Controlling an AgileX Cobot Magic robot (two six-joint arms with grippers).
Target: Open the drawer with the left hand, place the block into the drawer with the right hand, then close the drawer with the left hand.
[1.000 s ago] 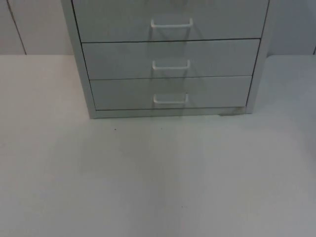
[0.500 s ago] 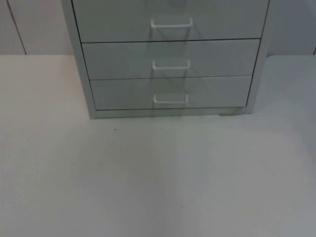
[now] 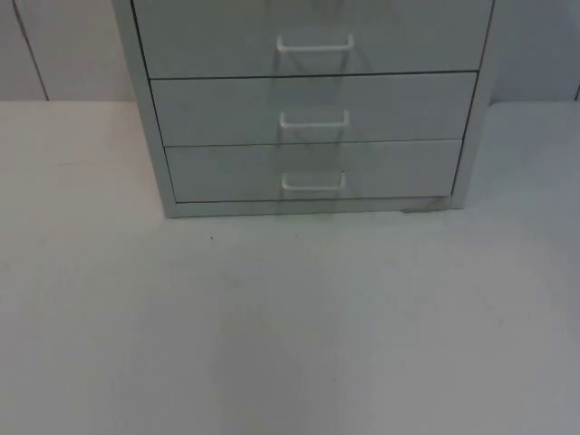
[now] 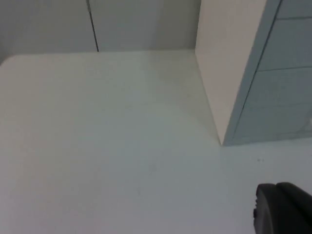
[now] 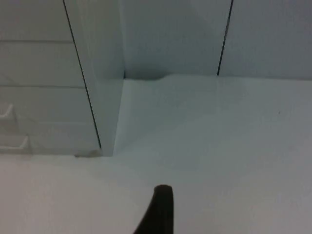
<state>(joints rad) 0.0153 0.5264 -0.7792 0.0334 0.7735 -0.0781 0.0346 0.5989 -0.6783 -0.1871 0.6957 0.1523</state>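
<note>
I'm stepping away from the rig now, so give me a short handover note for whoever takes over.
Left claw: moving up and away from the cabinet's left side, holding nothing that I can see.
Right claw: moving up and away from the cabinet's right side, likewise.
Drawer cabinet: at the back of the white table, all three visible drawers shut; handles free.
Done: the whole job, by the look of it.
Left: nothing but bringing the claws back to rest.

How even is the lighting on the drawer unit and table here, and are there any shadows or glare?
Top view: soft, flat light, no glare; the drawer unit has faint vertical shading below its handles, running on down the table. Left wrist view: the unit's side panel looks warm cream, its front cooler grey. Right wrist view: a dark shadow where the unit meets the wall.
</note>
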